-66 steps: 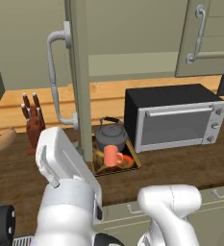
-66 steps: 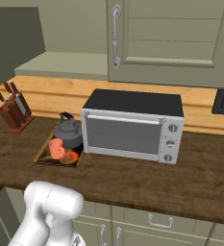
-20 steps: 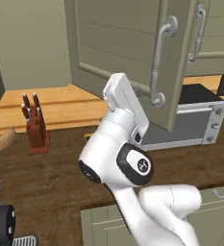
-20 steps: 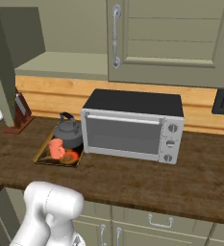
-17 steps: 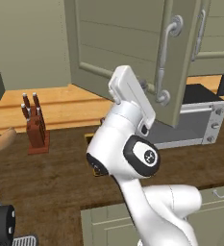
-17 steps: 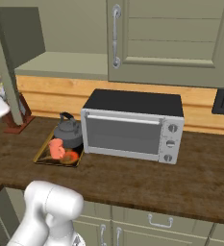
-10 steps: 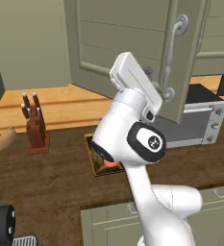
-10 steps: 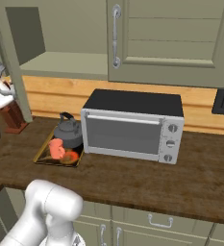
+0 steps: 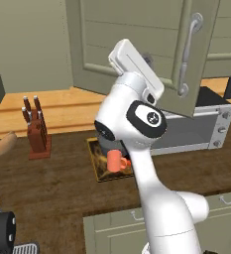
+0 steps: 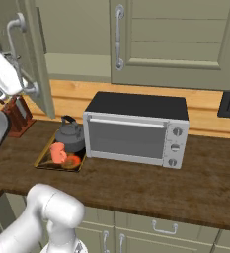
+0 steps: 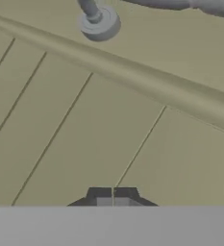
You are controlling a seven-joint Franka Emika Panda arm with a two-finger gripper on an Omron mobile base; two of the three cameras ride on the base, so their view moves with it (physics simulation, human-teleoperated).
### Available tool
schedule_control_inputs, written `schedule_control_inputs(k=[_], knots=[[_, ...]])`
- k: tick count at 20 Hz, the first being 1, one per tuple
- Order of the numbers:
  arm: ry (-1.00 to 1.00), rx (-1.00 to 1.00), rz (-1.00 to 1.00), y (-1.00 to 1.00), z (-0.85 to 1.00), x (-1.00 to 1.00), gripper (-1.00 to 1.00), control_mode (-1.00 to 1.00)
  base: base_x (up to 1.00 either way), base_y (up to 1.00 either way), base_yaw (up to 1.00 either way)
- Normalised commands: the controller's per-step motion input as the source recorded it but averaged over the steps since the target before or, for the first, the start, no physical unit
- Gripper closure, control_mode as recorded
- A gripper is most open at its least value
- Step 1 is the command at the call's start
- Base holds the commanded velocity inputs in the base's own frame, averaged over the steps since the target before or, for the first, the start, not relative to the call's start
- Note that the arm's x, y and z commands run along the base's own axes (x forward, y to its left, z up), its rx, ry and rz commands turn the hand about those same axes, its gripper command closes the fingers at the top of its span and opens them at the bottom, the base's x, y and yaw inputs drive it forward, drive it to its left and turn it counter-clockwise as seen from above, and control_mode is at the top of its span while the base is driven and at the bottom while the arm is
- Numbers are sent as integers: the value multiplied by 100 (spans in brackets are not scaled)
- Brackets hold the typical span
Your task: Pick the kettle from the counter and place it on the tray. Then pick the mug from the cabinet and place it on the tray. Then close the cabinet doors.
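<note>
My gripper is shut and empty, its fingertips pressed together close against the panelled face of the left cabinet door, near the foot of its bar handle. That door stands partly open, with my hand in front of it. The right cabinet door is closed. On the dark counter lies the tray. It carries the dark grey kettle and the salmon-orange mug. My arm hides most of the kettle in the left base view, where the mug shows.
A silver toaster oven stands right beside the tray. A knife block sits on the counter to the left. A tan wooden ledge runs behind them. Low drawers line the front.
My hand has swung up and to the right against the left cabinet door, and the door has turned further towards closed. Kettle, mug and tray have stayed put.
</note>
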Motion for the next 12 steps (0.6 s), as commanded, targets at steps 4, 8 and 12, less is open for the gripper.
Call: schedule_control_inputs(k=[4,8,12], knots=[[11,5,4,-25,-2,100,100,-100,0,0,0],[19,11,18,-25,-7,99,100,-100,0,0,0],[29,22,24,-41,0,92,100,-100,0,0,0]])
